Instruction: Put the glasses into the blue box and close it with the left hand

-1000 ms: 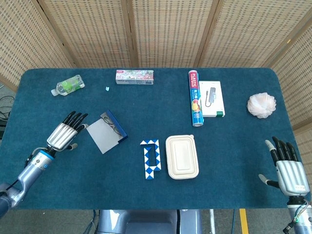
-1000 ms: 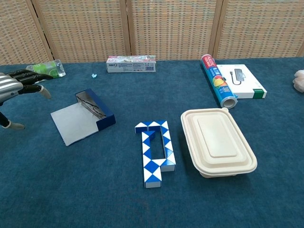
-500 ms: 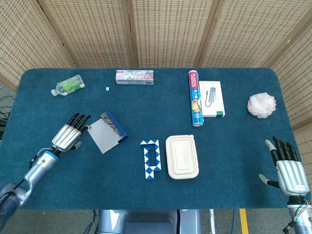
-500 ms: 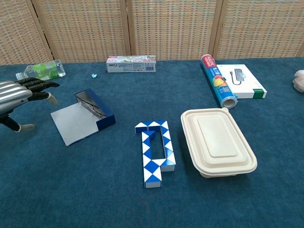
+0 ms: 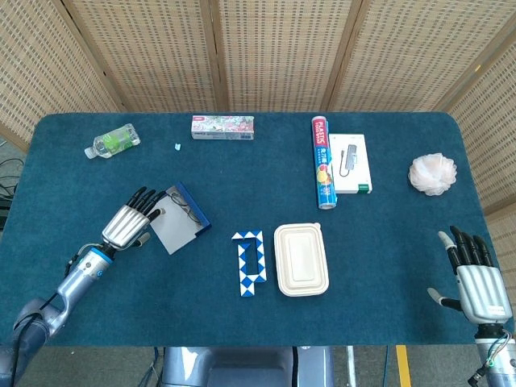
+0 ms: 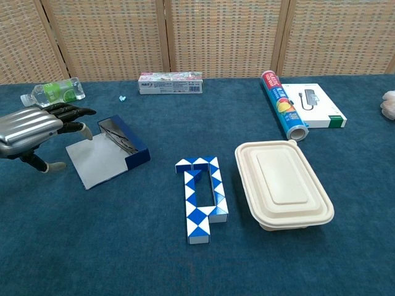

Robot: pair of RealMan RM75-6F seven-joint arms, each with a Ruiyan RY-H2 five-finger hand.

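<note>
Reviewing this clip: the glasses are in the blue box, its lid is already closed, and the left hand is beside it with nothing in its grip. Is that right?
Not quite: the lid is not closed. The chest view shows it lying flat on the table, with the glasses visible inside the open blue box. The rest holds: the left hand is beside the box, holding nothing.

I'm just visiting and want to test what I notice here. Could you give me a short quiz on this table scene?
1. True or false: the dark-framed glasses already lie inside the open blue box.
2. Which robot hand is nearest the box's grey lid flap: A. left robot hand, B. right robot hand?
3. What lies directly right of the blue-and-white twisted snake puzzle?

Key: 1 true. 2 A. 3 the cream lidded food container.
</note>
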